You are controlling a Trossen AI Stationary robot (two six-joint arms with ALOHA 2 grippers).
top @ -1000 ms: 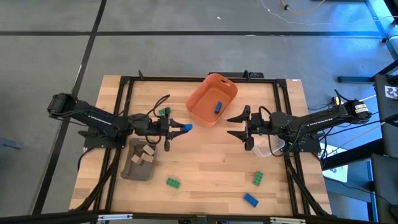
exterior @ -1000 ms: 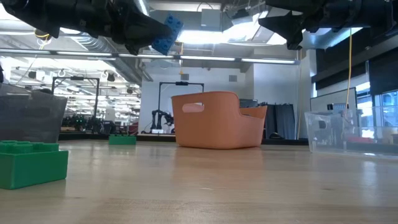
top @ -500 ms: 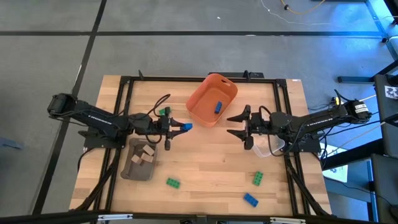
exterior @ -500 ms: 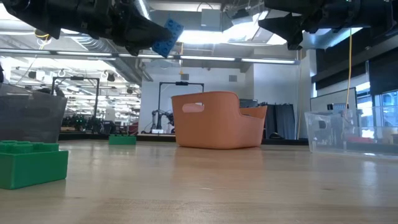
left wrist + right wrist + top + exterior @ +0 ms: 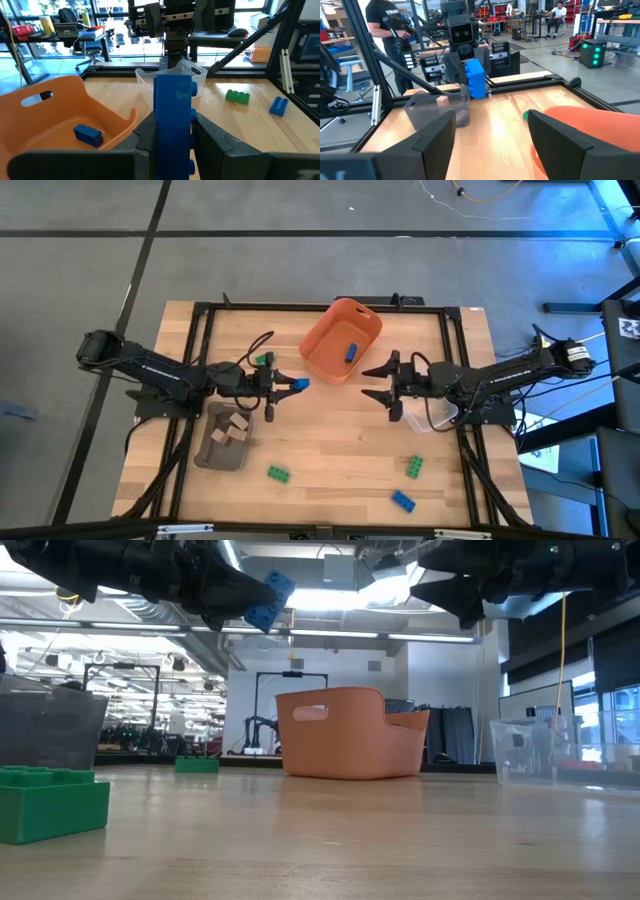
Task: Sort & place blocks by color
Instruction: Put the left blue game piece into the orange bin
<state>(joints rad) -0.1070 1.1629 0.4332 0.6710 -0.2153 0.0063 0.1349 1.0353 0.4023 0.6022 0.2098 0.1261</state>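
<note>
My left gripper (image 5: 288, 386) hangs level above the table's middle left, shut on a blue block (image 5: 300, 384) that also shows high up in the low view (image 5: 268, 599). Facing it, my right gripper (image 5: 366, 382) stands open with nothing between its fingers (image 5: 490, 127). Just beyond them is the orange bin (image 5: 342, 340) with one blue block (image 5: 351, 352) in it. On the table lie green blocks (image 5: 278, 474) (image 5: 413, 467) (image 5: 264, 360) and a blue block (image 5: 402, 500). Tan blocks (image 5: 236, 427) sit in the grey-brown tray (image 5: 212, 452). My left gripper pinches the blue block's near end (image 5: 165, 150) between its two fingers (image 5: 212, 145), one on each long side. The fingers come level from the table's left. The block sticks out past the fingertips with its studs to one side, lifted clear above the table.
A clear plastic container (image 5: 441, 416) stands under my right arm. The black frame rails (image 5: 200, 340) run along the table's edges. Bare wood (image 5: 340, 440) lies between the tray and the loose blocks near the front edge. A person (image 5: 385, 30) stands beyond the table.
</note>
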